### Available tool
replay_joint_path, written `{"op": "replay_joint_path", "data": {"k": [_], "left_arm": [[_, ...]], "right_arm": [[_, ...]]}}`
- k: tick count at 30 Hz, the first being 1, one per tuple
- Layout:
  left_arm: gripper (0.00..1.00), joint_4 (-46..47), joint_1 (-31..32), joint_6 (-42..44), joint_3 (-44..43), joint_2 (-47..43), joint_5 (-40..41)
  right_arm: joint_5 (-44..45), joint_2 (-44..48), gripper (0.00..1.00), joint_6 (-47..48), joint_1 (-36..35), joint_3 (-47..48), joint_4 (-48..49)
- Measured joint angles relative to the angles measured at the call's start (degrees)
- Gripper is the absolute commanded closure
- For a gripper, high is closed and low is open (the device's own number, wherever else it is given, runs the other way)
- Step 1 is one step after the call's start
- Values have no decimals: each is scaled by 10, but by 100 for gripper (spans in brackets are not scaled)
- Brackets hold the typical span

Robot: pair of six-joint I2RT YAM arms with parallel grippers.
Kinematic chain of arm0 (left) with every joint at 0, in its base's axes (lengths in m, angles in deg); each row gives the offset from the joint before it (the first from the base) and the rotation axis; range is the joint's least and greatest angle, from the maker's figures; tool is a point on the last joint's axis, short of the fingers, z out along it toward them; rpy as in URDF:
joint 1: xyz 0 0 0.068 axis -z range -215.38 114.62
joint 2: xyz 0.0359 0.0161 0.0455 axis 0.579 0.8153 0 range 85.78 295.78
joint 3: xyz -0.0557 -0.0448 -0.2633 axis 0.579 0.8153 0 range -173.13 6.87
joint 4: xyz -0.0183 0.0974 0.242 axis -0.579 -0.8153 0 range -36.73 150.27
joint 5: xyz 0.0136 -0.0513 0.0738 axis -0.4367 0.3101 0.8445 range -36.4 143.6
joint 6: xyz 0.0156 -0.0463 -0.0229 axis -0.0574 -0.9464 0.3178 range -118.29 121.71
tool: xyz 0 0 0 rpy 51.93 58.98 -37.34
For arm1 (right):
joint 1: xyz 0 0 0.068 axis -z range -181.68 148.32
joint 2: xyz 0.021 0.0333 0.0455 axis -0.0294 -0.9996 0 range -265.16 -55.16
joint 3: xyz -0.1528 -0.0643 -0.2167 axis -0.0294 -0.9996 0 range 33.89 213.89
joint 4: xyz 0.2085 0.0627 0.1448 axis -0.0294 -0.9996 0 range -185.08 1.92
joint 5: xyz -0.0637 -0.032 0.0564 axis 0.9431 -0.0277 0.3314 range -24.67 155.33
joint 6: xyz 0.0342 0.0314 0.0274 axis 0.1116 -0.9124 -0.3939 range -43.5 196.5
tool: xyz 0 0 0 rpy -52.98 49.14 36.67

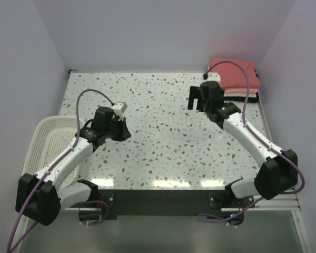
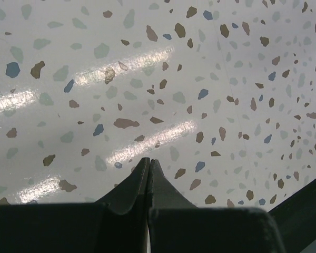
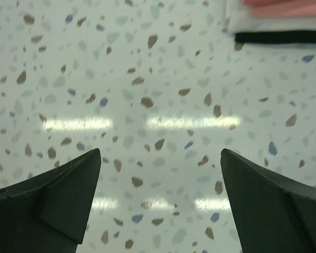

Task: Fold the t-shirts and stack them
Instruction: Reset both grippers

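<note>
With jaws pressed together and holding nothing, the left gripper [image 2: 149, 161] is hovering over the speckled table [image 1: 163, 137]; the right gripper [image 3: 159, 153] is hanging wide open, empty. Folded t-shirts [image 1: 237, 79] are sitting stacked in the far right corner, brick-red on top, lower layers partly hidden behind the right arm [image 1: 242, 132].

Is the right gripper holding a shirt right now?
No: the right gripper is wide open above the table, and the stacked t-shirts lie apart from it.
</note>
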Motion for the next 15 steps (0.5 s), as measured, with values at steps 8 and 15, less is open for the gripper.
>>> {"op": "replay_joint_path", "data": {"k": [8, 15], "left_arm": [[99, 0, -3, 0, 0, -19, 19], [99, 0, -3, 0, 0, -22, 28]], "right_arm": [[-75, 122, 1, -49, -81, -143, -13], [-97, 207, 1, -69, -79, -200, -14]]}}
